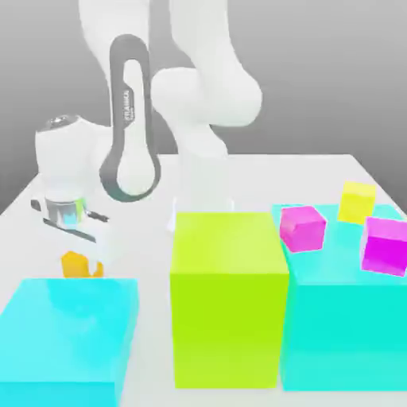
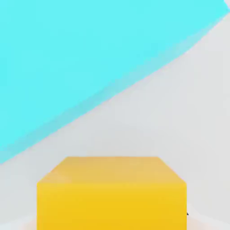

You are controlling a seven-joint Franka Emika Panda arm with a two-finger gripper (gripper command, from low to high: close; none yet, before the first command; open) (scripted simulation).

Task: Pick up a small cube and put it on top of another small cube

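The small orange cube [image 1: 73,265] rests on the white table at the exterior view's left, just behind a low cyan block [image 1: 67,334]. My gripper [image 1: 86,262] hangs straight down over it from the white hand [image 1: 65,208], and a pale finger crosses the cube's right side. The jaws are shut on the cube. In the hand view the orange cube [image 2: 111,193] sits very close, with the cyan block [image 2: 67,54] slanting beyond it.
A tall lime block [image 1: 229,294] stands in the middle. A big cyan block [image 1: 350,326] stands at the exterior view's right with two magenta cubes [image 1: 302,228] [image 1: 385,245] on top. A small yellow cube [image 1: 357,202] is at its far edge. The arm's base [image 1: 199,119] rises behind.
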